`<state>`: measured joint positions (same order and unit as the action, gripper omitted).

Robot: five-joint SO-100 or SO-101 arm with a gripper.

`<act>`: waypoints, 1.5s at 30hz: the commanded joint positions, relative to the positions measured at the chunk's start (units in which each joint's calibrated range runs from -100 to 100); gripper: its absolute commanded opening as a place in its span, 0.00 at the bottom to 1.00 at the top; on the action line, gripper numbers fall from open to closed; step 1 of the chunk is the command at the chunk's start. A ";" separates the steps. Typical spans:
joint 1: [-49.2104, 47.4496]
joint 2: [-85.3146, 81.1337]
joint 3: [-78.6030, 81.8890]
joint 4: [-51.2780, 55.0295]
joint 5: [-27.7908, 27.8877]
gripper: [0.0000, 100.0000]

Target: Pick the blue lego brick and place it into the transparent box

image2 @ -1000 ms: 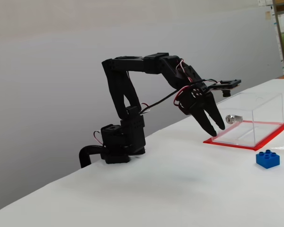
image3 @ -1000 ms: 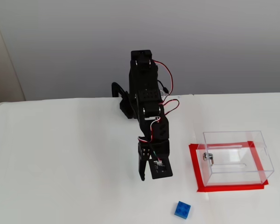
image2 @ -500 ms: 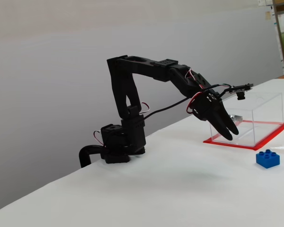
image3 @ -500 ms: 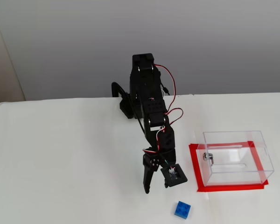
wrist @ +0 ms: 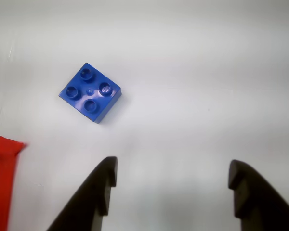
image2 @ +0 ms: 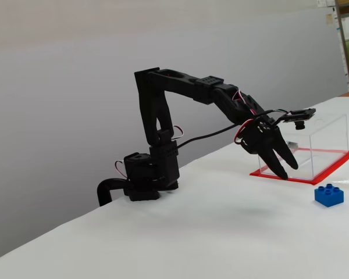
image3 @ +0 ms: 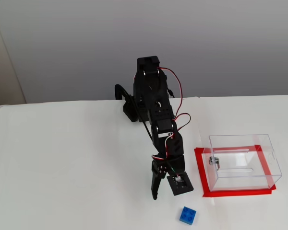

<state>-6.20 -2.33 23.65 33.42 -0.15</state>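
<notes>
Wrist view: tool [wrist: 171, 175] spread wide, empty, short of blue lego brick [wrist: 90, 92].

Glossy blue plastic on the blue lego brick [wrist: 90, 92], studs catching a soft sheen. The claw [wrist: 171, 179] looks matt black plastic, slightly grainy. The surface [image3: 67, 167] is smooth, matt white. The transparent box [image3: 245, 160] has clear, shiny walls, a flat red base, a small silvery metal lock [image3: 212, 161].

White table [image3: 62, 167], blue lego brick [image3: 187, 215], transparent box [image3: 244, 161] on red base, arm's black base [image2: 142, 180]
</notes>
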 commanded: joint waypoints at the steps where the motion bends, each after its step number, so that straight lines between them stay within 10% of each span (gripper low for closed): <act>1: 0.10 -0.60 -2.50 1.57 -8.31 0.26; 15: -1.97 0.50 -8.37 1.22 -27.10 0.26; 45: -6.41 21.63 -29.71 2.00 -31.43 0.26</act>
<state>-12.93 18.99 -1.59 35.39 -31.02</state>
